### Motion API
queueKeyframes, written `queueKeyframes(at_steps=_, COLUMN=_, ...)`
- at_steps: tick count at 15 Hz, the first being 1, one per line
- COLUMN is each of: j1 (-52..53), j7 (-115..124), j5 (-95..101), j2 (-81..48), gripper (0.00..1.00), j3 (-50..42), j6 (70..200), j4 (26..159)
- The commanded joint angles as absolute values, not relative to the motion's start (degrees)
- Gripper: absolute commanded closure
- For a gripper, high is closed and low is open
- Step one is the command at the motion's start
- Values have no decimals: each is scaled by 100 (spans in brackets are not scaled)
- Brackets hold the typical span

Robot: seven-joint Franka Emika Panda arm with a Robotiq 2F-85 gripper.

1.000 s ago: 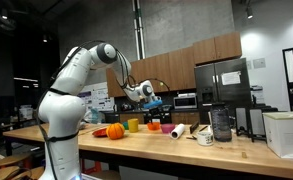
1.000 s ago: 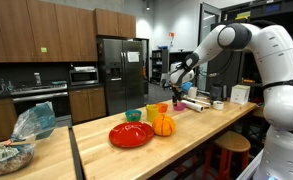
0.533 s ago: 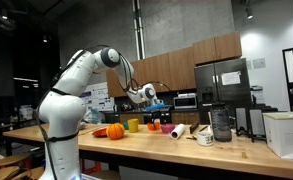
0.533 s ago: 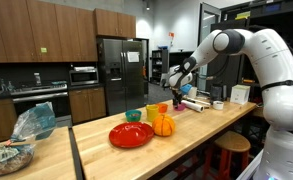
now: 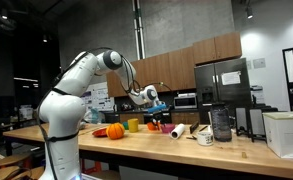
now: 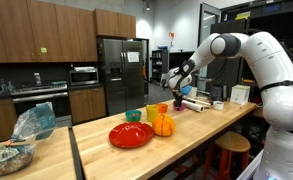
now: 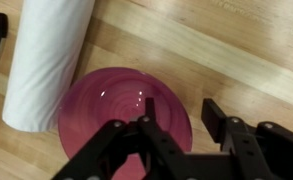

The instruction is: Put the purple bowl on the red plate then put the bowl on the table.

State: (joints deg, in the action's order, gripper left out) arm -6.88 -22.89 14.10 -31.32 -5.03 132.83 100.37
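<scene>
The purple bowl [image 7: 111, 120] sits upright on the wooden table [image 7: 236, 50], right beside a white roll [image 7: 46, 60]. My gripper [image 7: 181, 120] is half open and closing at its rim. One finger is over the bowl's inside and the other is outside its rim. In both exterior views the gripper [image 5: 152, 97] [image 6: 174, 84] reaches down to the bowl [image 5: 167, 126] at the row's end. The red plate [image 6: 132, 134] lies empty further along the table; it also shows as a thin sliver in an exterior view [image 5: 99, 134].
An orange pumpkin-like thing [image 6: 163, 125], a yellow-green cup [image 6: 153, 112], a teal bowl [image 6: 134, 116] and an orange cup [image 6: 163, 108] stand between the plate and the bowl. A dark jar [image 5: 221, 124] and a white box [image 5: 284, 133] stand further along the table.
My gripper has moved down and outward towards the purple bowl. Bowl, plate and the other things have not moved.
</scene>
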Motion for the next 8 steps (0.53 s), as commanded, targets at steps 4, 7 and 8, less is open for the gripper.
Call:
queueKeyframes(at_steps=4, j1=-737, j7=-2259, j5=1439, j2=-2992, gripper=100, j3=-455, j6=13115, j4=9976)
queueKeyframes(at_steps=7, j1=-742, j7=-2226, j5=1405, j2=-2850, gripper=100, j3=-456, j6=13027, j4=10044)
queueKeyframes(at_steps=8, j1=-745, j7=-2225, j5=1396, j2=-2775, gripper=99, j3=-450, j6=13035, j4=10089)
